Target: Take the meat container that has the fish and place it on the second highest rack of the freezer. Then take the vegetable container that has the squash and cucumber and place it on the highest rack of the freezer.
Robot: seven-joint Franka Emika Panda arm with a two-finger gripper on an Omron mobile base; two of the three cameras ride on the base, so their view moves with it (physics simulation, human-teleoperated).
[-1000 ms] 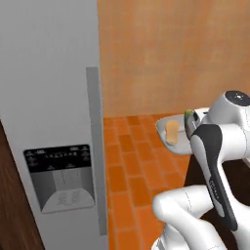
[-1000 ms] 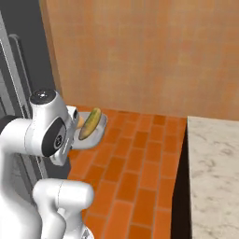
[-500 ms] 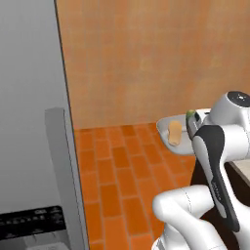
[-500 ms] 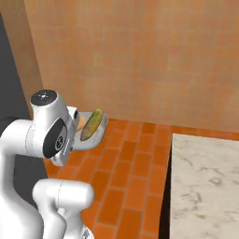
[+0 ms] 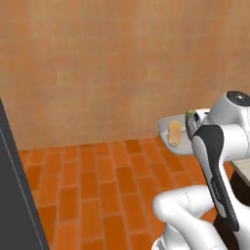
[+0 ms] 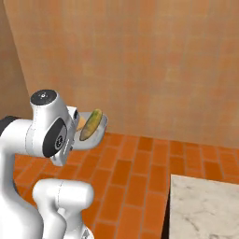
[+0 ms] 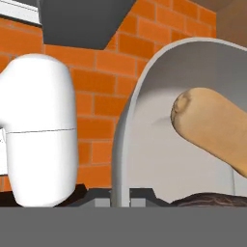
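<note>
One grey container (image 5: 168,126) with one squash (image 5: 174,132), apparently one cucumber (image 6: 91,124), hand (image 7: 120,195) clamped on its rim.

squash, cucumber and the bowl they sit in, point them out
squash (image 5: 175,132), left base view, middle of the orange chunk
cucumber (image 6: 91,125), right base view, middle of its green length
bowl (image 7: 126,125), hand view, its grey rim

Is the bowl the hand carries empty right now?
No. In the right base view the grey bowl held up beside the arm has a yellow-green vegetable lying in it, with an orange piece beside it.
</note>
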